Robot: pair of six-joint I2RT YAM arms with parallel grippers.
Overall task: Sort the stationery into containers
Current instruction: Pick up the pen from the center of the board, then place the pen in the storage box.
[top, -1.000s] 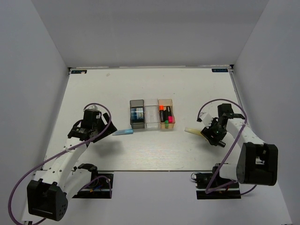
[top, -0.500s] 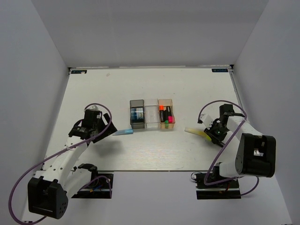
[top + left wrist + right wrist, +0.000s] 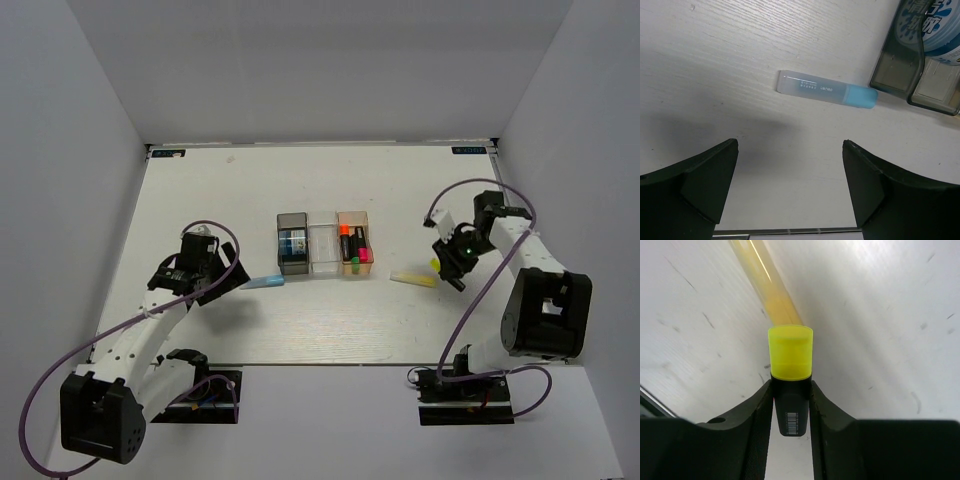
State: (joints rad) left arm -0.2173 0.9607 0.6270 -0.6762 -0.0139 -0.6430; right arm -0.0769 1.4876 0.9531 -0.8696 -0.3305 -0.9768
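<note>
My right gripper [image 3: 791, 385] is shut on a black highlighter with a yellow cap [image 3: 790, 360], held above the table; in the top view it is at the right [image 3: 449, 262]. A pale-yellow stick [image 3: 413, 278] lies on the table just left of it and shows blurred in the right wrist view [image 3: 765, 282]. My left gripper [image 3: 790, 150] is open and empty, just short of a light-blue stick [image 3: 826, 89] that lies beside the smoky grey bin [image 3: 897, 67]. The grey bin [image 3: 292, 243], clear bin [image 3: 323, 247] and orange-tan bin [image 3: 354, 242] stand in a row.
The grey bin holds a blue-white block [image 3: 292, 241]. The orange-tan bin holds highlighters with orange, pink and green ends [image 3: 354, 250]. White walls close off the left, right and far sides of the table.
My right gripper has lifted and swung up and left with the yellow highlighter, and the pale-yellow stick now lies free on the table. The left arm has barely moved.
</note>
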